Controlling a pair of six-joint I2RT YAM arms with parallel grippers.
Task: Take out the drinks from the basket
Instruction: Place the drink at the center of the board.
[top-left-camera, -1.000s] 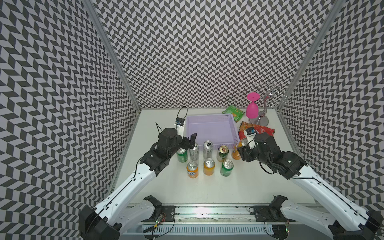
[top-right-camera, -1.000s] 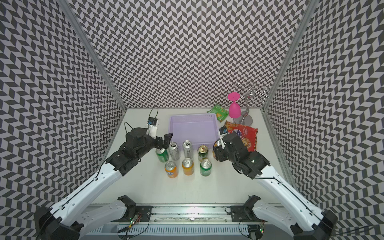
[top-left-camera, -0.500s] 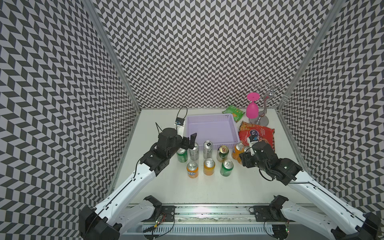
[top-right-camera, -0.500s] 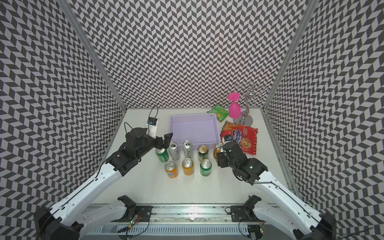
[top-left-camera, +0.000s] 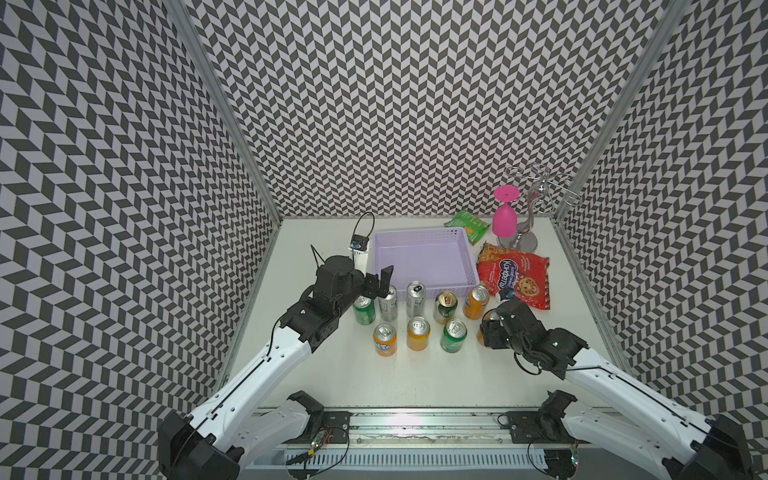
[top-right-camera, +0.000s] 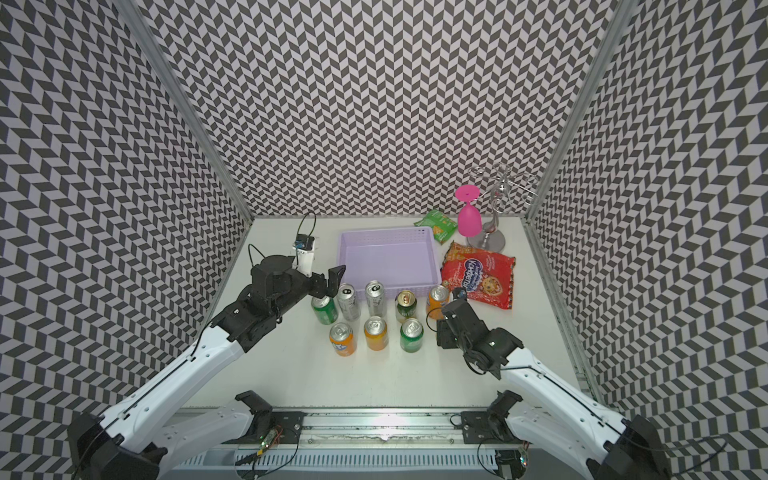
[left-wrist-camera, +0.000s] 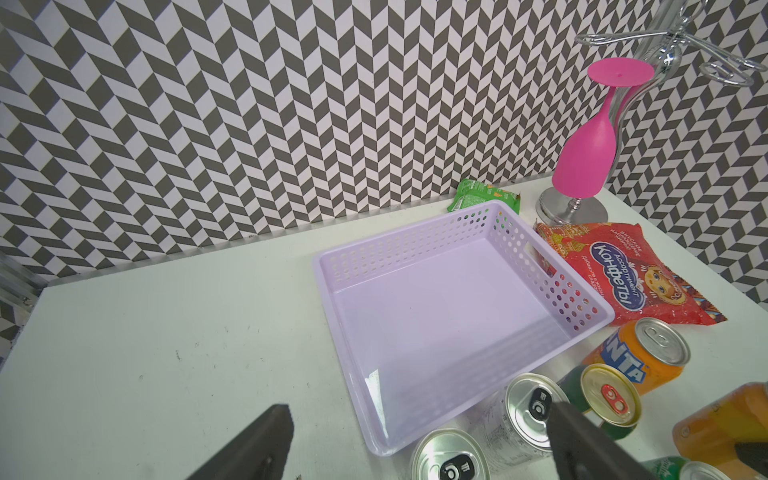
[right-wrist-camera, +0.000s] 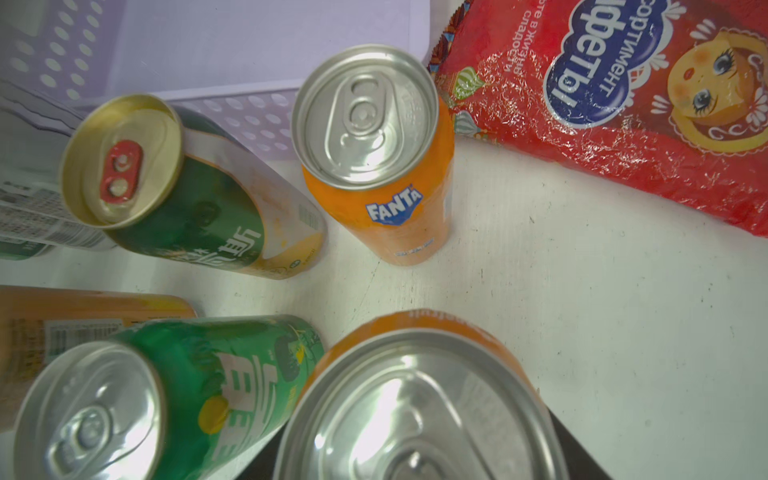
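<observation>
The lavender basket (top-left-camera: 419, 259) (left-wrist-camera: 453, 316) holds nothing. Several drinks stand upright on the table in two rows in front of it: green (top-left-camera: 364, 309), two silver (top-left-camera: 387, 301) (top-left-camera: 415, 297), gold-topped green (top-left-camera: 445, 305) and orange (top-left-camera: 476, 301) behind; two orange (top-left-camera: 385, 338) (top-left-camera: 417, 332) and a green (top-left-camera: 453, 334) in front. My right gripper (top-left-camera: 486, 328) (right-wrist-camera: 419, 457) is shut on another orange can (right-wrist-camera: 419, 407) at the right end of the front row. My left gripper (top-left-camera: 382, 286) (left-wrist-camera: 419, 409) hangs open over the basket's front left corner, holding nothing.
A red snack bag (top-left-camera: 513, 278) lies right of the basket, and a green snack bag (top-left-camera: 467, 224) lies behind it. A pink glass (top-left-camera: 505, 216) hangs on a chrome rack (top-left-camera: 536, 208) at the back right. The table left of the basket is bare. Patterned walls close in three sides.
My right arm has drawn back from the basket's front right corner toward the table's front, carrying its orange can to the front row. The left arm has stayed still.
</observation>
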